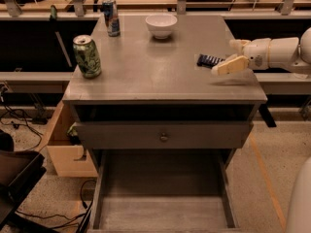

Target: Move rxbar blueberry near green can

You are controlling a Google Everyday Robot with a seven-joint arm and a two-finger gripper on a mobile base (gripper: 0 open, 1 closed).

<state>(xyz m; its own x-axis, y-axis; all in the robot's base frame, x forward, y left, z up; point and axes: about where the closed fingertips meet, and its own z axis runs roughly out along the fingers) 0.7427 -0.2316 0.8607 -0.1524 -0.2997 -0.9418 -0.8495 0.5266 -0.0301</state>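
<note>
The pincer [223,57] is sticking in from the right edge of the frame, hanging low over the right side of the worktop [160,81], with its fingers spread wide and gripping nothing. The rxbar blueberry [209,60] is lying flat on the worktop right of centre, its right end just at the fingertips. The green can [87,56] is standing upright at the left edge, well apart from the bar. A white bowl [161,25] and a blue can [111,17] are sitting toward the top. The bottom drawer [163,203] is hanging open.
</note>
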